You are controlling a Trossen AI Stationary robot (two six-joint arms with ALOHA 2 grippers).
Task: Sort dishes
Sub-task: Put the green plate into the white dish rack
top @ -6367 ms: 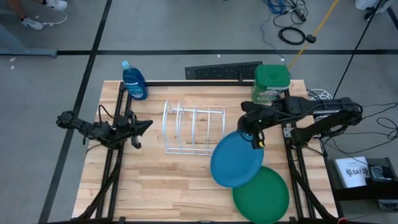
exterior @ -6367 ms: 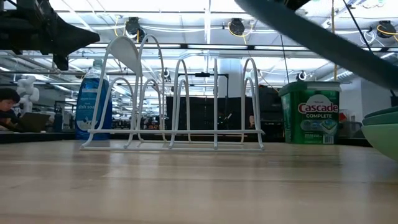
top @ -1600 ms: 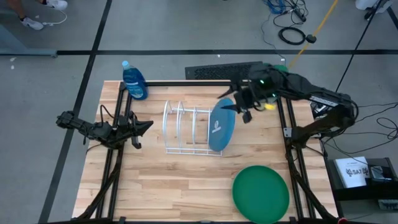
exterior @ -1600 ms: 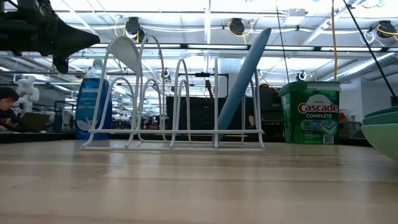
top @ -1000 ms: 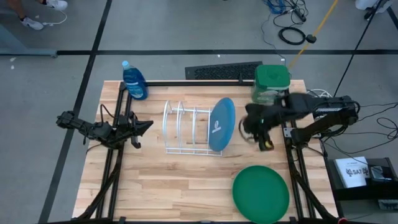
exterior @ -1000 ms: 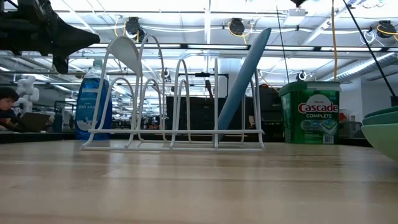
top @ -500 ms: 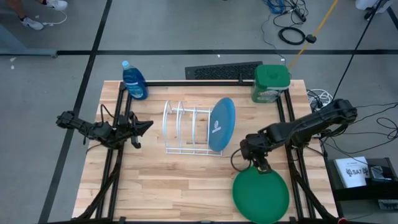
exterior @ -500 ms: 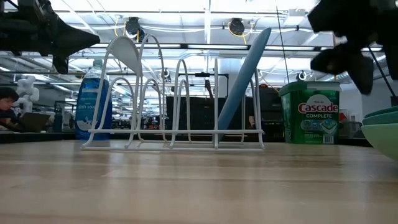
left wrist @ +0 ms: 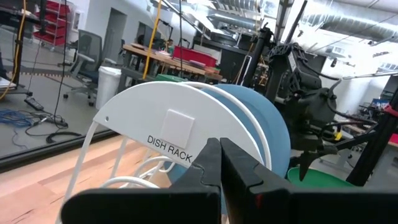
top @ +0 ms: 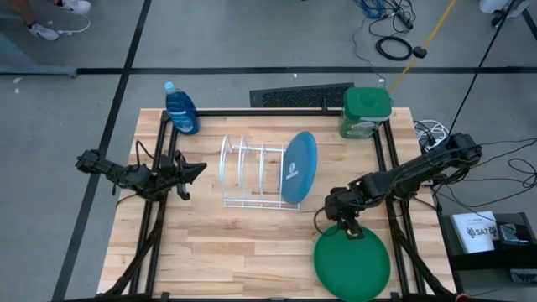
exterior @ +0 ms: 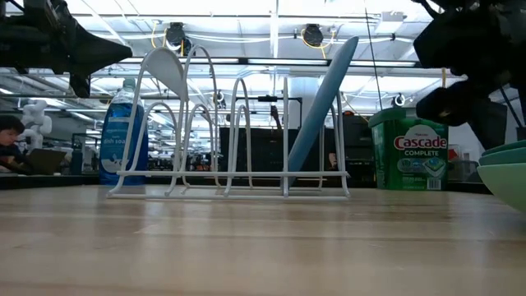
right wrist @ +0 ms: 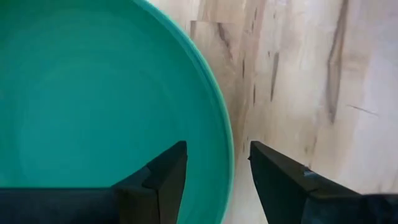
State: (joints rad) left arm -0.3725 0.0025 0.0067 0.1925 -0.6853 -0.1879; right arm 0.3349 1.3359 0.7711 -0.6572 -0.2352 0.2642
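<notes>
A blue plate [top: 299, 167] stands on edge in the rightmost slot of the white wire rack [top: 252, 173], leaning toward the right [exterior: 322, 105]. A green plate [top: 352, 262] lies flat near the table's front right, on top of another plate [exterior: 505, 177]. My right gripper [top: 343, 221] is open and points down over that plate's far-left rim [right wrist: 227, 134]. One finger is over the plate's inside and one over the bare table beside it [right wrist: 217, 171]. My left gripper [top: 190, 172] hangs shut to the left of the rack [left wrist: 221, 163].
A blue soap bottle [top: 181, 107] stands at the far left corner and a green Cascade tub [top: 366, 111] at the far right. The rack's left slots hold nothing. Bare wood lies in front of the rack. A person [exterior: 10, 140] sits far behind the table.
My right gripper has gone from beside the rack's right end toward the table's near edge and down. It is still lowering over the green plate's far rim. The blue plate has gone from my right gripper into the rack.
</notes>
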